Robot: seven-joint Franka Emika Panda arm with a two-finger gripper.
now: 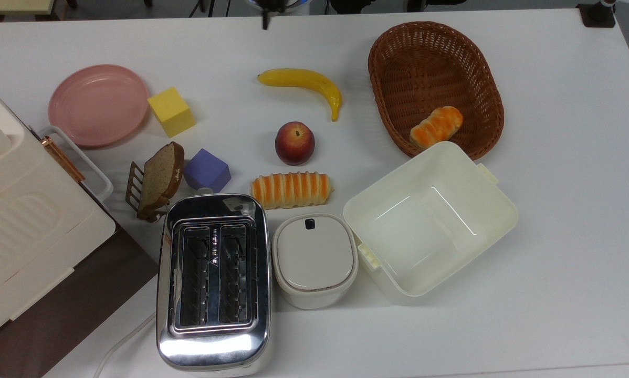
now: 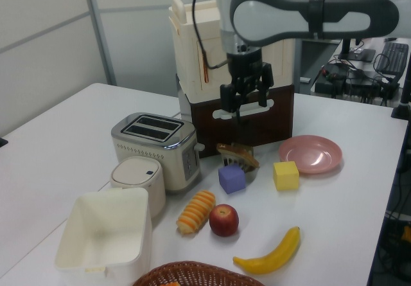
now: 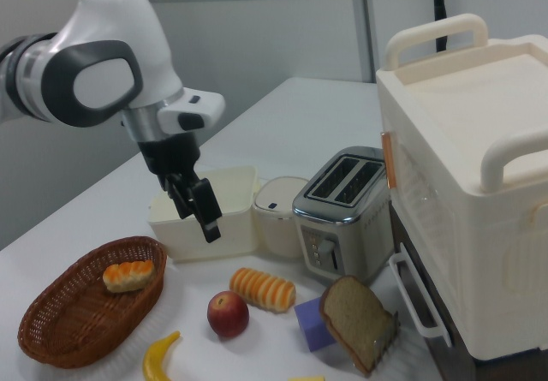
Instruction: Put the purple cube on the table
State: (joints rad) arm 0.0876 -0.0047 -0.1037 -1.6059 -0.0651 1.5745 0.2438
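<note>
In the top view, the purple cube (image 1: 207, 170) rests on the table (image 1: 556, 210), touching the slice of bread (image 1: 159, 178) in its small rack on the top view's left and lying just beside the toaster (image 1: 213, 281) below it. The striped bread roll (image 1: 291, 189) lies near on the top view's right; the yellow cube (image 1: 171, 111) and pink plate (image 1: 98, 104) sit above. Open tabletop lies above the cube, toward the banana (image 1: 306, 84), and along the right edge past the basket (image 1: 435, 86) and the open white container (image 1: 430, 223).

In the left view, the gripper (image 2: 245, 98) hangs empty, well above the bread slice, fingers spread apart, in front of the tall white cabinet (image 2: 212, 54). The purple cube (image 2: 232, 178) stands clear of the yellow cube (image 2: 286, 175), with the apple (image 2: 224, 220) nearer the camera.

In the right view, the gripper (image 3: 199, 203) hangs high in front of the open white container, fingers parted and holding nothing. The purple cube (image 3: 312, 324) is half hidden behind the bread slice (image 3: 360, 323), in front of the toaster (image 3: 344, 212).
</note>
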